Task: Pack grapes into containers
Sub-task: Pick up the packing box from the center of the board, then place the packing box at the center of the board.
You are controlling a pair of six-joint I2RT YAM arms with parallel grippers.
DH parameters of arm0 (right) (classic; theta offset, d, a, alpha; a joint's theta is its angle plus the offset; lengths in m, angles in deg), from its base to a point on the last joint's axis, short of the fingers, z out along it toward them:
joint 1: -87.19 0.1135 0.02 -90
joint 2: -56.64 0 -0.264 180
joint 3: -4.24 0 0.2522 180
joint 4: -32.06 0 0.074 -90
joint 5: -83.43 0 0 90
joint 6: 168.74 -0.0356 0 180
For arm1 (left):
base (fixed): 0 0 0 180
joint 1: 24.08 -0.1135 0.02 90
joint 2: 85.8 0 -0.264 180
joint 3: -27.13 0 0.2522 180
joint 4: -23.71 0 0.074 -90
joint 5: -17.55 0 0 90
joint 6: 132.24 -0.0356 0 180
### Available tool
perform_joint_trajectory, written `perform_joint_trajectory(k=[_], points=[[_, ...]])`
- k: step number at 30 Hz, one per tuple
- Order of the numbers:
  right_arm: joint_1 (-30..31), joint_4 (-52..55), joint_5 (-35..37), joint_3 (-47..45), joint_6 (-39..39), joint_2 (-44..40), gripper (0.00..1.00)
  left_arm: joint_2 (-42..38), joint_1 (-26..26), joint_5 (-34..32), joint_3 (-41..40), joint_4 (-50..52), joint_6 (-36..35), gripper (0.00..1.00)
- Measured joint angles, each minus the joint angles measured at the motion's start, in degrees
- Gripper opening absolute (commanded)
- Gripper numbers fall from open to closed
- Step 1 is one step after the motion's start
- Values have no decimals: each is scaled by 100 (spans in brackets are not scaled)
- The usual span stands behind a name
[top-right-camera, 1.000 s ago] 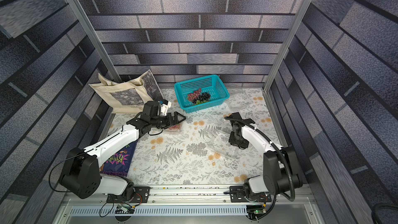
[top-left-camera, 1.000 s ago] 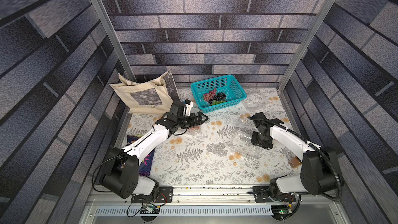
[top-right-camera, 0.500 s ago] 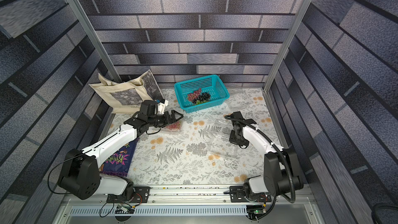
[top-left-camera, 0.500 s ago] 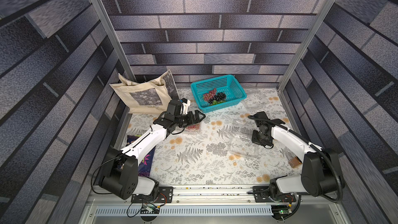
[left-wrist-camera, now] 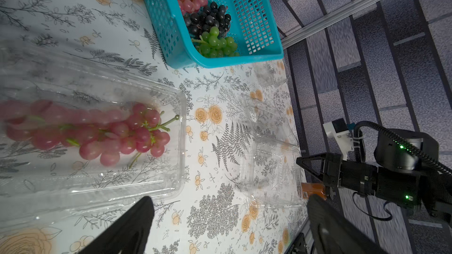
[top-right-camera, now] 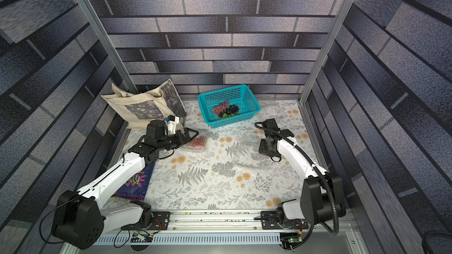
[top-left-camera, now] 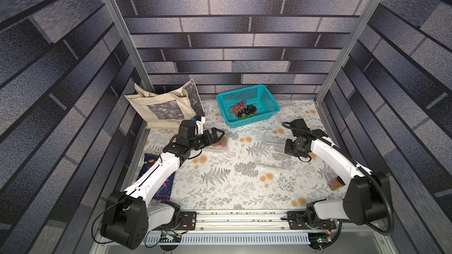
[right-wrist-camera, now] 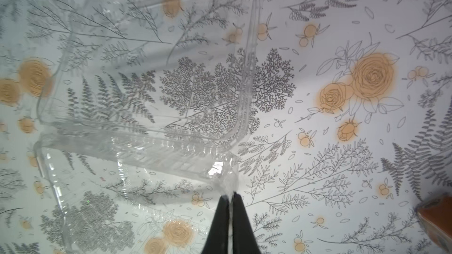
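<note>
Floral print, grey ferns and orange roses, covers the tabletop [top-left-camera: 220,186], and brick-pattern panels close it on three sides. Nearest to the arm bases, a glossy purple snack packet [top-right-camera: 135,182] lies under the left arm, and a small brown item [top-left-camera: 335,184] lies beside the right arm.

Further in, the right hand [right-wrist-camera: 230,195] is closed tight on one corner of the empty container [right-wrist-camera: 146,142]. This is a thin, clear clamshell with ribbed walls and rounded corners, and the plastic is crumpled at the pinch. Its long axis seems to run away from the arm bases, though the transparent plastic makes this hard to judge from above. On the left side, at about the same depth, the left hand [left-wrist-camera: 230,199] is fully open and holds nothing. Just beside it stands the filled container [left-wrist-camera: 122,186], with a red bunch [left-wrist-camera: 117,135] lying lengthwise inside.

Farther back, the teal basket [top-left-camera: 244,123], of stiff perforated plastic, holds the other grapes [top-left-camera: 244,111]: red, dark and green bunches, round and glossy. The basket lies beyond the left hand and toward the middle, and the left hand is clearly nearer to it than the right hand. So I judge that the next pick belongs to the left arm, while the right one steadies the empty box. A beige cloth tote bag [top-left-camera: 161,108] leans in the far left corner.
</note>
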Motion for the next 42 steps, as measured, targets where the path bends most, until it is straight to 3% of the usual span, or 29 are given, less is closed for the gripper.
perform_joint_trajectory(k=[9,20,32,42], points=[[684,-70,-417,1040,243,-240,0,-37,-179,0,0,7,7,100],[1069,-400,-933,1325,275,1244,0,-92,-205,2,-4,13,129,100],[1226,-348,-1099,1300,151,1875,0,-227,-208,4,-216,9,284,100],[1255,-212,-1049,1709,0,2496,14,-780,-205,26,-479,83,356,100]])
